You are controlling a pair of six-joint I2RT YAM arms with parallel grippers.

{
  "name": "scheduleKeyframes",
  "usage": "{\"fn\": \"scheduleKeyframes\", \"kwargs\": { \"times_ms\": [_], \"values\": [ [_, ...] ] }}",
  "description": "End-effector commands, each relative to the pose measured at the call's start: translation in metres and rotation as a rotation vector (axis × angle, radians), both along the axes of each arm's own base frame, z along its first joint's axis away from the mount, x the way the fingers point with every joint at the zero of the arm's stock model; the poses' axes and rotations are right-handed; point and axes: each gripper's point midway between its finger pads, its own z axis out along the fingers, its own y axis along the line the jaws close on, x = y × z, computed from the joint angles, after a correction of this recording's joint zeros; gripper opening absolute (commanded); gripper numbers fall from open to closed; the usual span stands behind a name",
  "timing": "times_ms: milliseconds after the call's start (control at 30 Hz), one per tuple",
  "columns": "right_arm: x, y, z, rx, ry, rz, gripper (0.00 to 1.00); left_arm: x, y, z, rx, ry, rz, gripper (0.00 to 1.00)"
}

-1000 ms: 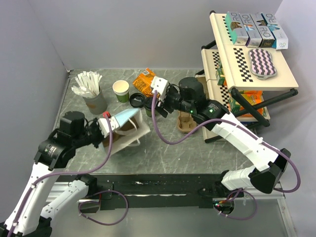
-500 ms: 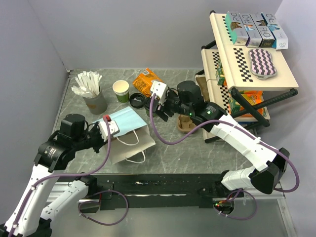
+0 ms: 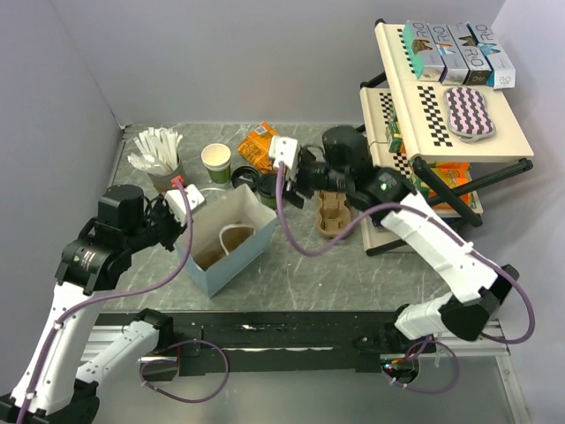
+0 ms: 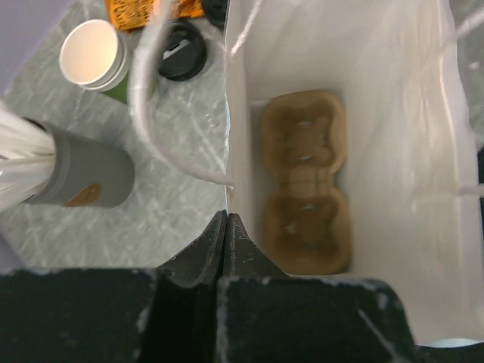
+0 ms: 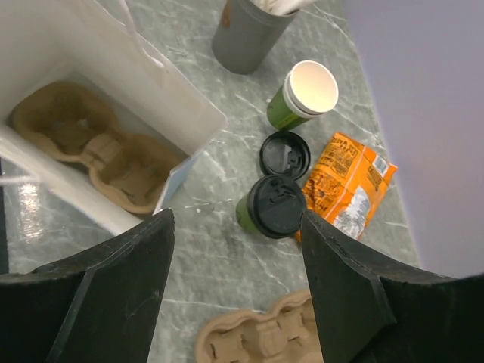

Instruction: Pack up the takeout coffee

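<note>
The takeout coffee (image 5: 274, 206), a green-banded cup with a black lid, stands on the table beside the white paper bag (image 3: 231, 265). In the top view the right arm partly hides it. The bag stands open with a brown cup carrier (image 4: 306, 181) lying in its bottom. My left gripper (image 4: 225, 223) is shut on the bag's left rim (image 3: 183, 196). My right gripper (image 5: 237, 219) is open and empty. It hovers above the coffee, which sits nearer its right finger (image 5: 340, 280). In the top view the right gripper (image 3: 287, 172) is just behind the bag.
A loose black lid (image 5: 284, 155), a lidless green-and-white cup (image 3: 216, 162), an orange snack packet (image 3: 259, 146) and a grey cup of white sticks (image 3: 163, 168) stand behind the bag. A second cup carrier (image 3: 334, 215) lies right of the coffee. A shelf rack (image 3: 441, 115) fills the right side.
The bag has gone from lying collapsed to standing open and upright. My left gripper has lifted its rim up and to the left. My right gripper has barely moved.
</note>
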Motion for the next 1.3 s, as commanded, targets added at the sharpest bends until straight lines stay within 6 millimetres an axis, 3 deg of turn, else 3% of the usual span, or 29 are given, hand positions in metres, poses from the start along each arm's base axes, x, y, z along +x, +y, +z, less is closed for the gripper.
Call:
{"fn": "scheduleKeyframes", "kwargs": {
  "times_ms": [0, 33, 67, 100, 133, 167, 300, 367, 400, 433, 500, 600, 767, 1100, 1167, 1200, 1267],
  "values": [
    [0.018, -0.009, 0.011, -0.035, 0.033, 0.071, 0.73, 0.017, 0.021, 0.008, 0.1, -0.097, 0.063, 0.01],
    [0.016, -0.012, 0.004, -0.062, 0.079, 0.106, 0.73, 0.017, 0.025, 0.006, 0.122, -0.103, 0.066, 0.01],
    [0.036, -0.013, 0.008, -0.066, 0.089, 0.099, 0.73, 0.016, 0.029, 0.005, 0.14, -0.109, 0.07, 0.01],
    [0.042, -0.012, 0.006, -0.087, 0.108, 0.112, 0.73, 0.018, 0.035, 0.003, 0.174, -0.12, 0.077, 0.01],
    [0.042, -0.018, -0.006, -0.14, 0.168, 0.117, 0.74, 0.018, 0.037, 0.003, 0.187, -0.124, 0.081, 0.01],
    [0.059, -0.009, -0.008, -0.149, 0.18, 0.122, 0.76, 0.019, 0.04, 0.0, 0.199, -0.121, 0.087, 0.01],
    [0.09, 0.002, -0.038, -0.183, 0.277, 0.073, 0.84, 0.027, 0.05, -0.014, 0.216, -0.097, 0.143, 0.01],
    [0.097, 0.009, -0.049, -0.141, 0.343, 0.052, 0.84, 0.03, 0.05, -0.033, 0.2, -0.03, 0.177, 0.23],
    [0.098, 0.012, -0.053, -0.135, 0.358, 0.048, 0.84, 0.031, 0.049, -0.034, 0.18, -0.02, 0.188, 0.51],
    [0.097, 0.013, -0.054, -0.122, 0.38, 0.04, 0.84, 0.031, 0.045, -0.033, 0.144, -0.011, 0.184, 0.62],
    [0.098, 0.015, -0.054, -0.095, 0.403, 0.023, 0.84, 0.037, 0.041, -0.02, 0.041, -0.018, 0.247, 0.79],
    [0.091, 0.014, -0.055, -0.072, 0.427, 0.015, 0.85, 0.041, 0.04, 0.0, -0.082, -0.002, 0.31, 0.88],
    [0.076, 0.008, -0.061, -0.055, 0.467, 0.001, 0.85, 0.051, 0.041, 0.008, -0.13, 0.044, 0.345, 0.84],
    [0.062, 0.003, -0.064, -0.039, 0.516, -0.01, 0.86, 0.053, 0.036, -0.022, -0.086, 0.221, 0.257, 0.46],
    [0.048, 0.007, -0.056, -0.024, 0.543, 0.053, 0.86, 0.054, 0.035, -0.022, -0.086, 0.244, 0.236, 0.38],
    [0.042, 0.009, -0.05, -0.017, 0.533, 0.098, 0.96, 0.05, 0.031, -0.023, -0.1, 0.262, 0.216, 0.31],
    [0.022, 0.015, -0.028, 0.021, 0.481, 0.218, 1.0, 0.049, 0.029, -0.022, -0.108, 0.265, 0.206, 0.27]
  ]
}}
